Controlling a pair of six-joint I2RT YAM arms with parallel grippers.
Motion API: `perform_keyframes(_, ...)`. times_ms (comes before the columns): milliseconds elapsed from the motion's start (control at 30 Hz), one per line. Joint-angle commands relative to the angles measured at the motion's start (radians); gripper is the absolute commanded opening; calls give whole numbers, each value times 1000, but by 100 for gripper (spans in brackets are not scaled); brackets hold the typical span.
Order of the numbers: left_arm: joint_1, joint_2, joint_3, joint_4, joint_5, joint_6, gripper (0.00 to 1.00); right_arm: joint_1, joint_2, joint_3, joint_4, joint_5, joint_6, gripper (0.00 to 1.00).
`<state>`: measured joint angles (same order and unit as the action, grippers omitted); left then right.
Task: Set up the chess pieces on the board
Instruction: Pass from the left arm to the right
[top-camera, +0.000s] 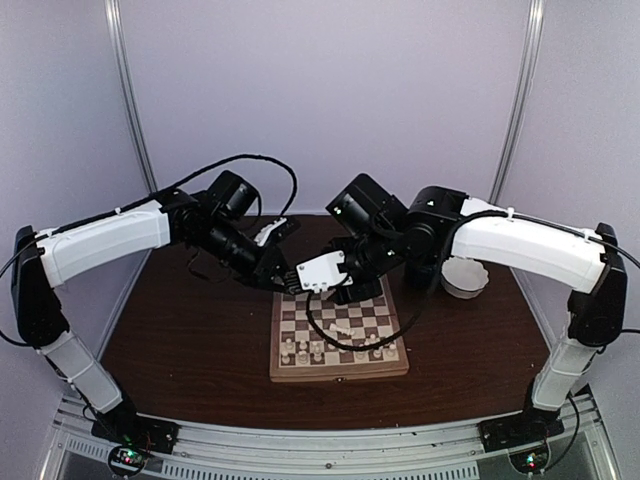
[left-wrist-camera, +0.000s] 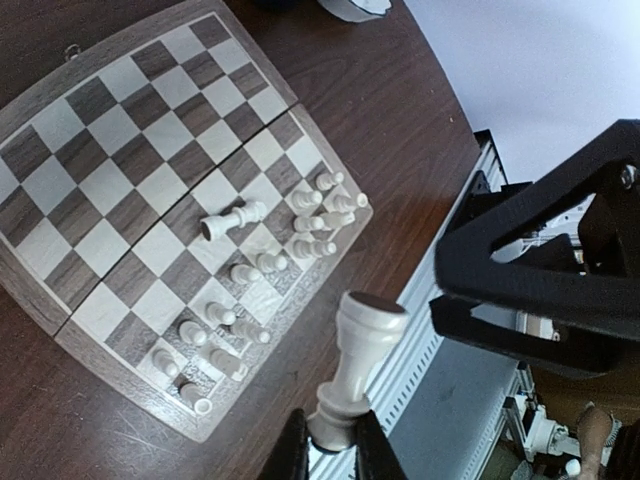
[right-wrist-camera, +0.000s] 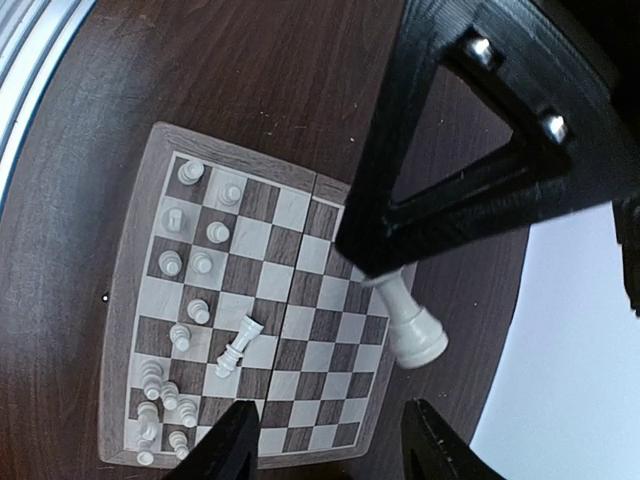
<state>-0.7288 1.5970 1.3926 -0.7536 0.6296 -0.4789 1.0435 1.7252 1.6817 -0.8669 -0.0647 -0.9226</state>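
The board (top-camera: 338, 373) lies at mid-table with cream chess pieces (top-camera: 330, 350) standing along its near rows. One tall piece (top-camera: 340, 328) lies on its side further in, also seen as the toppled piece (left-wrist-camera: 233, 220) (right-wrist-camera: 240, 345). My left gripper (left-wrist-camera: 335, 450) is shut on a larger cream chess piece (left-wrist-camera: 360, 360), gripping its narrow end with the flat base pointing away. It hangs over the board's far left corner (right-wrist-camera: 408, 322). My right gripper (right-wrist-camera: 330, 450) stands half open above the board (right-wrist-camera: 300, 300), nothing between its fingers.
A white scalloped bowl (top-camera: 465, 277) sits on the brown table right of the board. The two wrists are close together over the board's far edge; the right gripper's black finger frame (left-wrist-camera: 540, 280) fills the left wrist view's right side. Metal rails run along the table's near edge.
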Motion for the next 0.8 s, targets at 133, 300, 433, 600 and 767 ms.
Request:
perform_keyframes(133, -35, 48, 79, -74, 102, -3, 11, 53, 49, 82, -9, 104, -58, 52)
perform_keyframes(300, -52, 59, 94, -85, 128, 5, 10, 82, 69, 78, -21, 117, -85, 52)
perform_keyframes(433, -54, 57, 95, -94, 149, 9, 10, 96, 82, 70, -29, 144, -109, 47)
perform_keyframes(600, -55, 51, 95, -105, 162, 18, 10, 100, 91, 60, -22, 174, -115, 29)
perform_keyframes(767, -55, 28, 99, -106, 97, 37, 30, 97, 76, 44, -5, 193, -68, 10)
